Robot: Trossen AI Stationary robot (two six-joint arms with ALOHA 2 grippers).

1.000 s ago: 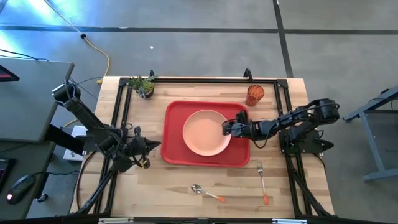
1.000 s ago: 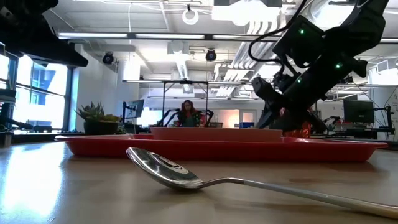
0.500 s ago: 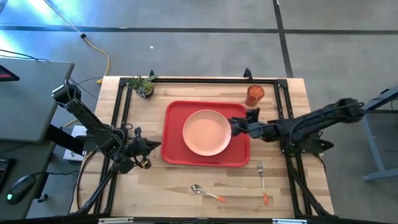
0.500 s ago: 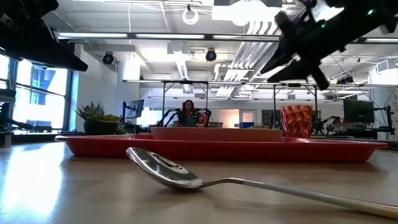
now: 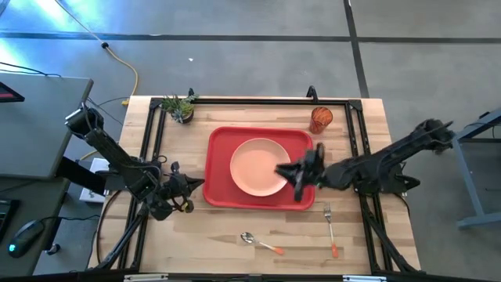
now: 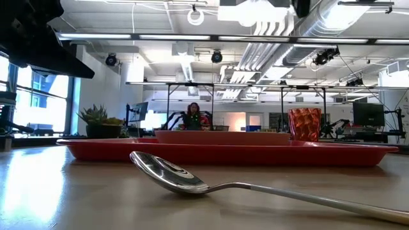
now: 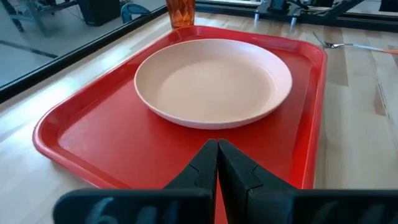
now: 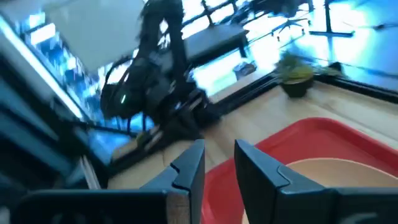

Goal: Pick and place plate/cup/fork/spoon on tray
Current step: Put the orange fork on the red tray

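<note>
Red tray (image 5: 260,168) sits mid-counter (image 5: 203,227), peach plate (image 5: 260,166) resting inside it. Right tool (image 5: 291,174) hovers over the plate's right edge, fingers slightly parted, empty. Left tool (image 5: 188,188) waits beside the tray's left rim, pinched closed. Cup (image 5: 321,119) stands beyond the tray's far right corner; fork (image 5: 329,229) and spoon (image 5: 261,243) lie near the front edge.

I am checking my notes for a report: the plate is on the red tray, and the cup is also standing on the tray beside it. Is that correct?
Not quite. The plate is on the red tray, but the cup stands off the tray, on the table past its far right corner. The high view shows this.
</note>
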